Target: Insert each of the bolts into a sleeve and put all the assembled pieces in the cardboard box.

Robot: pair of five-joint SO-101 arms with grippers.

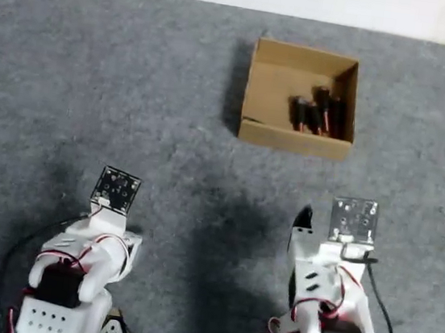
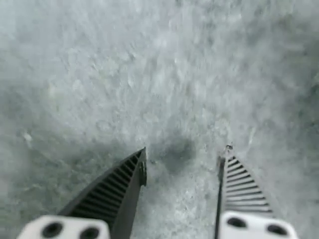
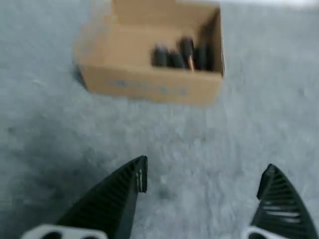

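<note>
Low, left end effector (image 2: pixel 186 149) and right end effector (image 3: pixel 207 163) gape.

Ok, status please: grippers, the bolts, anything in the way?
Left gripper: jaws open, empty, over carpet. Right gripper: jaws open, empty, facing cardboard box. Assembled pieces lie in the box. Nothing in the way.
</note>
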